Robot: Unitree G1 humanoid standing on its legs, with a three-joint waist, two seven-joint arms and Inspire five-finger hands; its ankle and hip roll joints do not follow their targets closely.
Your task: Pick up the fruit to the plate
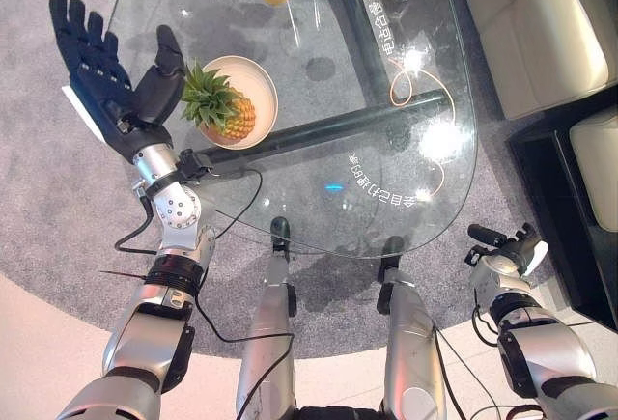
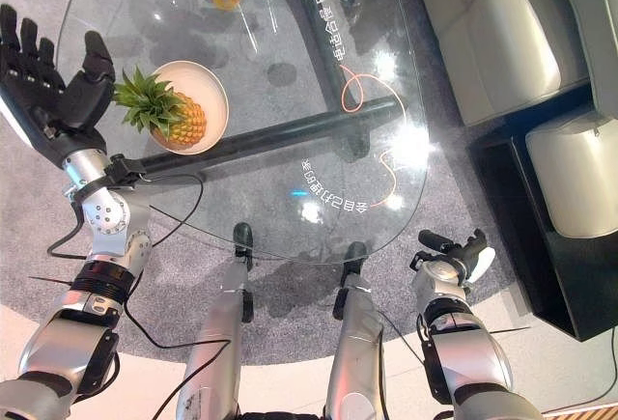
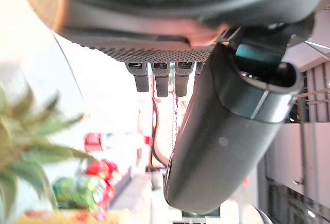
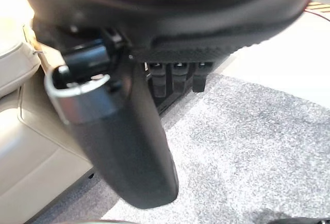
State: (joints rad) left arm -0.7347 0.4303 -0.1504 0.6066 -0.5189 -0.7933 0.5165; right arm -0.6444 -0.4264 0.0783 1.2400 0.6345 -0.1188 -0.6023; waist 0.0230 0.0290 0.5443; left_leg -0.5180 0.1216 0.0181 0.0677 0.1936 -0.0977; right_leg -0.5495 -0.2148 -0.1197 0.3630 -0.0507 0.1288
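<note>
Left hand [image 1: 101,77] raised, fingers spread straight; right hand [image 1: 512,246] low, fingers straight.

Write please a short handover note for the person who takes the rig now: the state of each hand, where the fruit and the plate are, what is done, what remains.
Left hand: open, fingers straight, raised beside the plate, holding nothing.
Right hand: low at the robot's side over the grey carpet, off the table, fingers relaxed, holding nothing.
Pineapple: lies on the cream plate on the glass table, leaves toward the left hand.
Done: the fruit is on the plate.
Left: apparently nothing; perhaps only pull the left arm back.
</note>
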